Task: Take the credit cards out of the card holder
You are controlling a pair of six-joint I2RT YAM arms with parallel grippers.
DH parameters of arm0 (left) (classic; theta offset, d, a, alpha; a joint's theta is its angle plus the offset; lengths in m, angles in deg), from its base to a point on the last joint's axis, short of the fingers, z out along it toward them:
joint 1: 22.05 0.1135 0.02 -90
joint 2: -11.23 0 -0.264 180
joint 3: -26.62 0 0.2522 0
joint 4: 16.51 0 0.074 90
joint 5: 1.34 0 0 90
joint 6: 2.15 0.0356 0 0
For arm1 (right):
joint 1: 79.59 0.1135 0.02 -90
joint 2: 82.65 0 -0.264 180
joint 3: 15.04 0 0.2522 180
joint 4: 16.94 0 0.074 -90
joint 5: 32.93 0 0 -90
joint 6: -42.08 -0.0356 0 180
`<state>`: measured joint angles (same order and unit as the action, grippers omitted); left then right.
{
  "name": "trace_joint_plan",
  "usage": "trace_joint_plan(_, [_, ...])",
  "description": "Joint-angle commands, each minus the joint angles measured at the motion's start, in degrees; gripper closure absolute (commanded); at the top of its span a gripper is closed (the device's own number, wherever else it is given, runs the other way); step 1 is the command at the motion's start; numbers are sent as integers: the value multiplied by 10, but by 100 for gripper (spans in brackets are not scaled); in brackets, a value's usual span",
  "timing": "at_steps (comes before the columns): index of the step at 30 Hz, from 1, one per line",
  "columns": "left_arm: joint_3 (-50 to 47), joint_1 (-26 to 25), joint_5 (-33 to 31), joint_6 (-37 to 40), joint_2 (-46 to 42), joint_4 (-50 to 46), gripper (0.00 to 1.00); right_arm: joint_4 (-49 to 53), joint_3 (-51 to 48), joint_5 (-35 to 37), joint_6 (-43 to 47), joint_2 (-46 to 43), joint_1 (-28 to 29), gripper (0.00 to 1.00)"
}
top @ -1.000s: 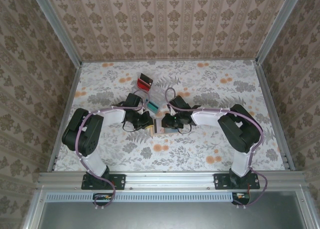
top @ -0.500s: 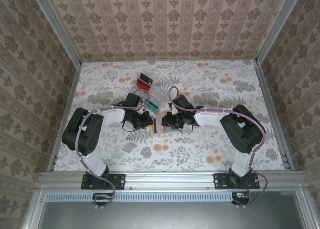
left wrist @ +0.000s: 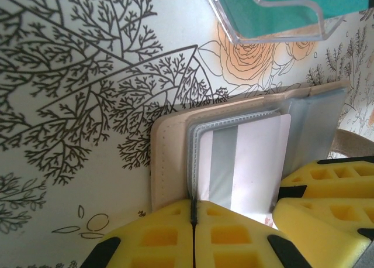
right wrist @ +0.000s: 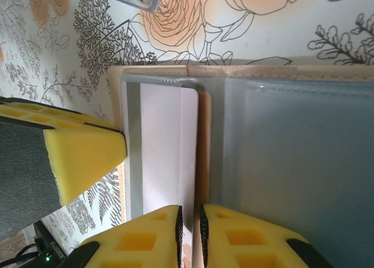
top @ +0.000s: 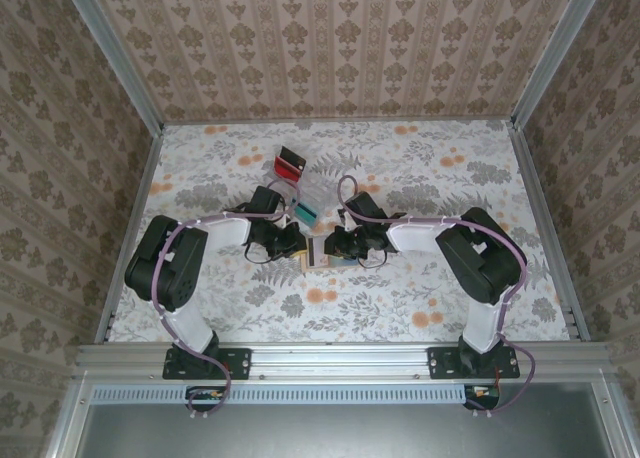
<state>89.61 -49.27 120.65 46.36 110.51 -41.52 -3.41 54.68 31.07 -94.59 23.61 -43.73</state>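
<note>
Right hand (right wrist: 190,216) has edged left and is still open around a credit card's edge; left hand (left wrist: 194,214) clamps the card holder (left wrist: 160,162), so pinching can likely begin.

my left arm (top: 165,263) and right arm (top: 480,258) are black at the joints, with pale white links between. a purplish cable (top: 343,190) runs along each, down to a black base plate (top: 215,360) bolted on the grey metal rail (top: 330,356) at the bottom of the frame. my left pincer (top: 292,243) and right pincer (top: 330,246) end in yellow foam pads (left wrist: 158,239), moulded with square hollows and backed in black.
</note>
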Motion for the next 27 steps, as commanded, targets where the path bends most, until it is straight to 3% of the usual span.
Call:
trace_joint_plan(1, [-13,0,-37,14,34,-46,94,-24,13,-27,-9,14,2,82])
trace_joint_plan(16, [-18,0,-33,13,36,-39,95,-58,6,-35,-24,19,0,87])
trace_joint_plan(20, [-13,1,-38,22,31,-48,91,-31,2,-11,-13,6,-2,94])
trace_joint_plan(27, [-8,7,-47,41,24,-73,89,25,-13,16,21,-26,-14,95])
